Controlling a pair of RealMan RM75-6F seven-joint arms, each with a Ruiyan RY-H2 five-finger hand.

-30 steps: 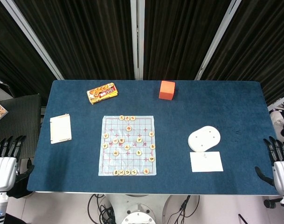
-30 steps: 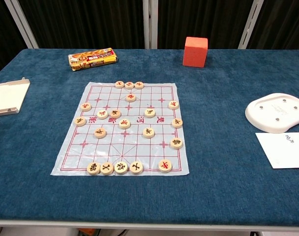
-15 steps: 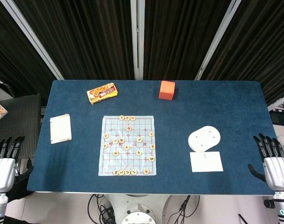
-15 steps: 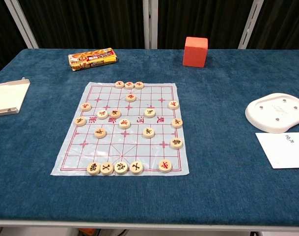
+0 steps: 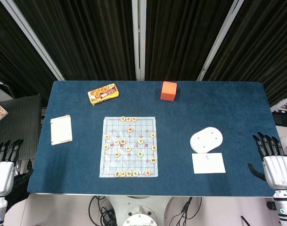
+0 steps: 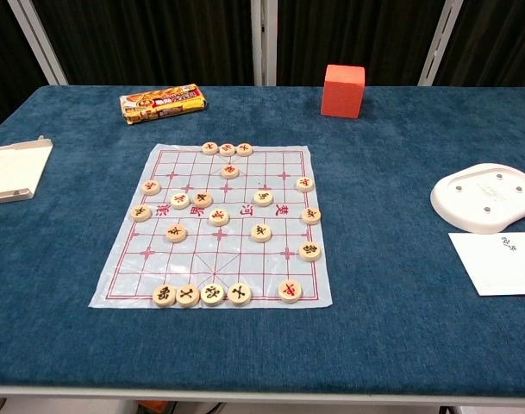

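Observation:
A plastic chess sheet (image 5: 129, 147) (image 6: 217, 226) lies mid-table with several round wooden pieces (image 6: 213, 294) on it. My left hand (image 5: 3, 165) hangs off the table's left front corner, fingers apart, holding nothing. My right hand (image 5: 274, 162) hovers at the table's right edge, fingers spread and empty, nearest the white card (image 5: 208, 163) and the white oval dish (image 5: 206, 140). Neither hand shows in the chest view.
An orange cube (image 5: 168, 91) (image 6: 343, 90) stands at the back. A snack packet (image 5: 103, 93) (image 6: 162, 102) lies back left. A white tray (image 5: 61, 129) (image 6: 12, 170) sits at the left. The blue table cloth (image 5: 228, 108) ends at the dark curtain behind.
My right hand has moved inward toward the table's right edge. My left hand has barely moved.

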